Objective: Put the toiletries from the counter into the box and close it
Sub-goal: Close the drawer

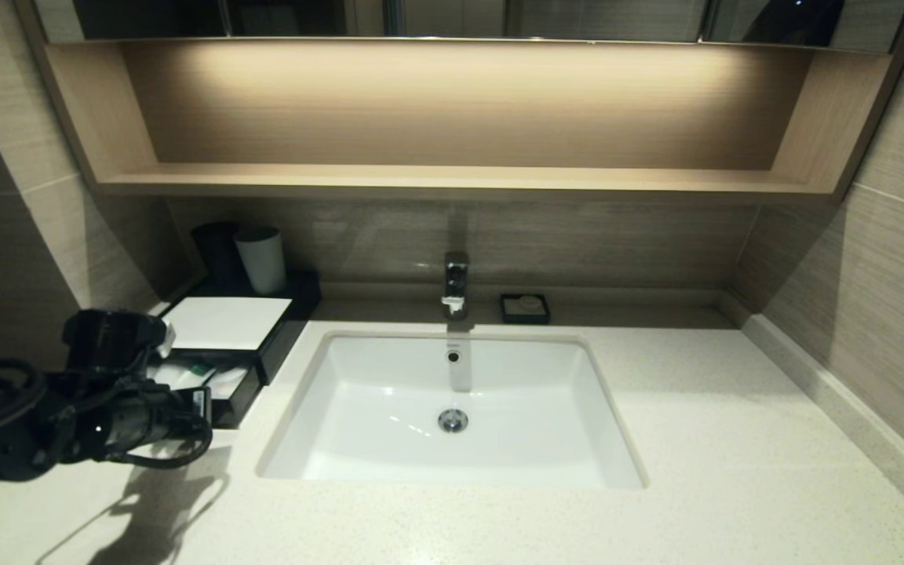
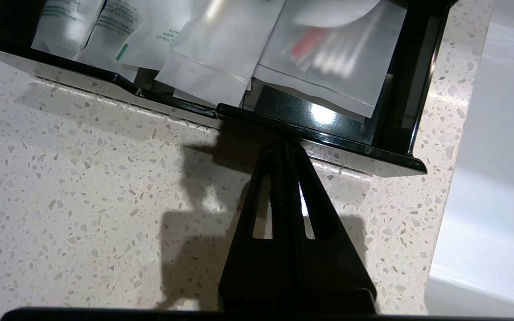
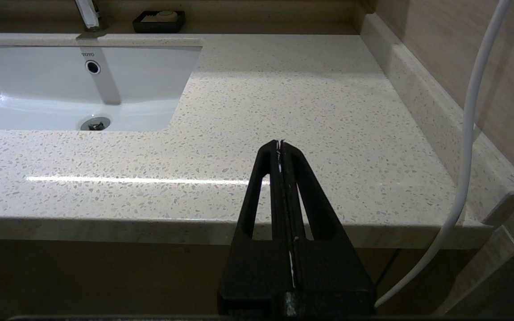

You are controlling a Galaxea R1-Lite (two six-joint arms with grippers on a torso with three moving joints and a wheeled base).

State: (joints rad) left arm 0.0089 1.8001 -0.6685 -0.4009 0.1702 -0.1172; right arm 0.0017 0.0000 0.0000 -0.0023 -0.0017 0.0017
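I'm looking over the pale cream speckled stone counter (image 1: 695,439) with its white rectangular sink (image 1: 452,408), and no toiletries lie loose on the stone that I can see. To the sink's left, against the wall, sits the low black box with the flat white top panel (image 1: 224,322), its front drawer (image 2: 310,129) pulled out. Inside the drawer I can see the flat translucent plastic packets (image 2: 328,58) and paper-wrapped items with green print (image 2: 114,35), so the loading looks done and, I judge, only the closing is left. My left gripper (image 2: 283,145) is down at counter level, fingers pressed together and holding nothing, tips at the drawer's glossy front edge; whether they touch it I cannot tell. The right gripper (image 3: 280,145) hangs off the counter's front edge, also pressed together and empty. My worry: the tips sit right of the drawer's middle, so a push could skew the drawer and jam it, or shove the whole box toward the wall. A packet corner riding high could also catch under the white panel.
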